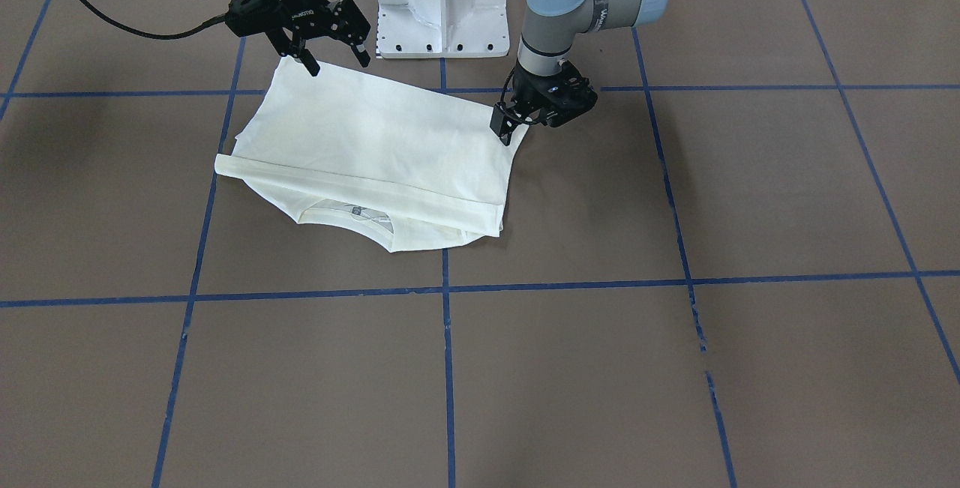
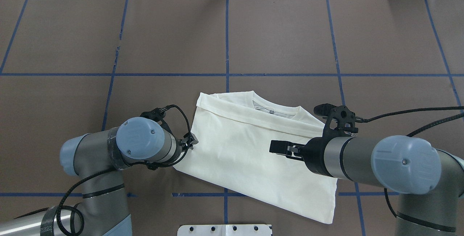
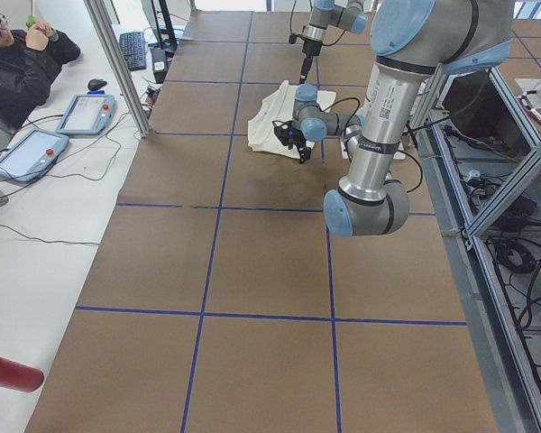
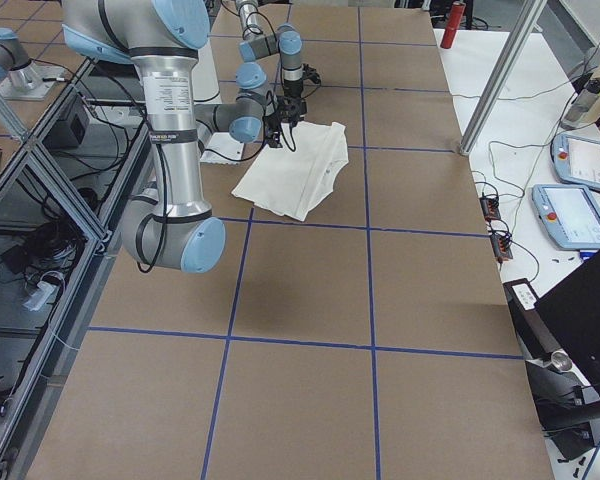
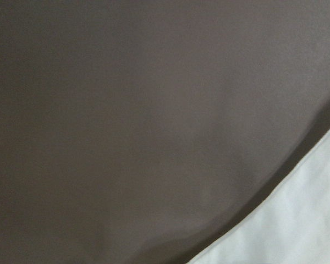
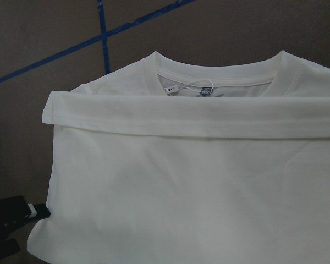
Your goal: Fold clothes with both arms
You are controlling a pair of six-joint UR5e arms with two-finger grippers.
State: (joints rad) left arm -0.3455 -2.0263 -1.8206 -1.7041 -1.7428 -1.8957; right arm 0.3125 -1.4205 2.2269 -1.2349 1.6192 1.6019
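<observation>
The cream shirt (image 1: pixel 375 143) (image 2: pixel 250 156) lies folded on the brown table, plain front up. Its hem edge is doubled over just below the collar and label (image 6: pixel 203 91). No print shows. My right gripper (image 1: pixel 337 62) (image 2: pixel 277 145) hangs open a little above the shirt's robot-side part, with nothing between its fingers. My left gripper (image 1: pixel 511 124) (image 2: pixel 191 142) sits low at the shirt's edge on my left side. Its black fingers (image 6: pixel 14 208) stand apart beside that corner. The left wrist view holds only table and a bit of shirt (image 5: pixel 297 220).
The white base block (image 1: pixel 439 1) stands just behind the shirt on the robot's side. Blue tape lines (image 1: pixel 447 368) grid the table. A person sits at a side desk (image 3: pixel 18 68) with pendants (image 3: pixel 86 113). A red cylinder (image 3: pixel 9 372) lies off the table.
</observation>
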